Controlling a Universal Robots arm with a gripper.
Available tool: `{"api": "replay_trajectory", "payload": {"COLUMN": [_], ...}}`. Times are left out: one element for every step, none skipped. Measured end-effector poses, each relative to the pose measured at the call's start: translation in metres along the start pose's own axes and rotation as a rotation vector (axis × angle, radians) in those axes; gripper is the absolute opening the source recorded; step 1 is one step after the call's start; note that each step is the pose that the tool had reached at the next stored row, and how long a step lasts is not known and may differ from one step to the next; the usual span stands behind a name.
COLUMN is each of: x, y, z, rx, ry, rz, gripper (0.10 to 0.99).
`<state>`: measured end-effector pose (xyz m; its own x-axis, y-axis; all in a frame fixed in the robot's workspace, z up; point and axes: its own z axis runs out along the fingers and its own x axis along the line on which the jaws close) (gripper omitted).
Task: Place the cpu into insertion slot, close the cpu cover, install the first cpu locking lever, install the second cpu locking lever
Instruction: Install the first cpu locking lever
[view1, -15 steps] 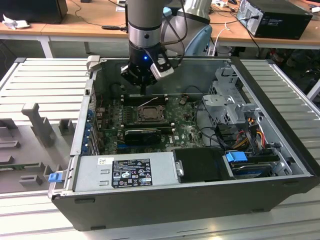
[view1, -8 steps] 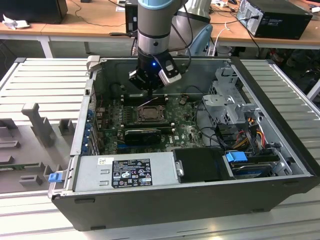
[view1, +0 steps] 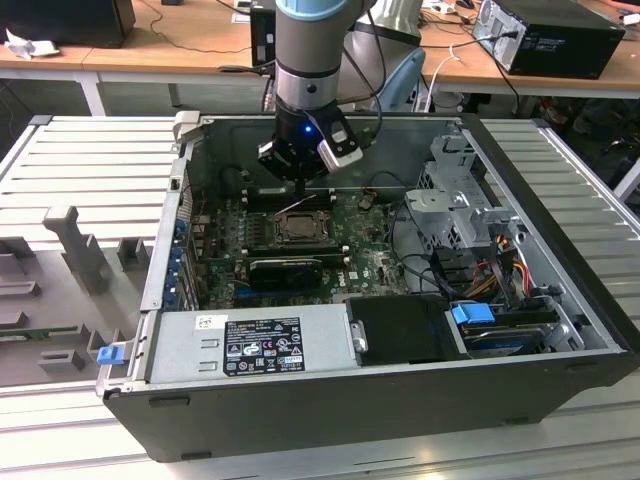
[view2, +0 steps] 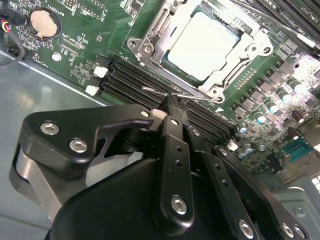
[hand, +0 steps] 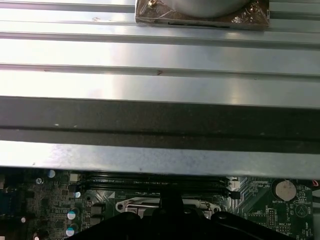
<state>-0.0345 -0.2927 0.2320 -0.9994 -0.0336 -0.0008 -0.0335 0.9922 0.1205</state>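
Inside an open computer case (view1: 560, 290), the arm's gripper (view1: 302, 182) hangs just above the motherboard (view1: 375, 265), at about 12 o'clock from the insertion slot (view1: 298, 229) in the exterior view. In the second wrist view the gripper (view2: 172, 107) has its black fingers (view2: 175, 145) pressed together, their tips meeting at a thin wire locking lever (view2: 159, 91); whether they pinch the wire or merely touch it cannot be told. That lever slants away from the socket's near edge, out over the black memory slots (view2: 135, 75). The cpu (view2: 202, 45) lies seated in the insertion slot, silver face up, and the cpu cover (view2: 235, 62) lies closed around it as a metal frame. The slot's far side is cut off at the picture's edge. A coin battery (view2: 42, 22) sits at 10 o'clock of the socket. In the first wrist view the case wall (hand: 160, 90) hides most of the board, and the gripper body covers the socket.
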Motion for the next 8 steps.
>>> {"api": "replay_trajectory", "payload": {"x": [0.0000,0.0000,0.0000,-0.0001,-0.0006,-0.0013,-0.0022,-0.0030], "y": [0.0000,0.0000,0.0000,0.0001,0.0004,0.0008,0.0010,0.0013], "z": [0.0002,0.0003,0.0008,0.0015,0.0020,0.0025,0.0030,0.0035], "rx": [0.000,0.000,0.000,0.000,0.000,0.000,0.000,0.000], "ry": [0.0000,0.0000,0.0006,0.0015,0.0018,0.0018,0.0018,0.0018], "rz": [0.000,0.000,-0.005,-0.013,-0.015,-0.015,-0.015,-0.015], "gripper": [0.106,0.106,0.106,0.106,0.106,0.106,0.106,0.106]}}
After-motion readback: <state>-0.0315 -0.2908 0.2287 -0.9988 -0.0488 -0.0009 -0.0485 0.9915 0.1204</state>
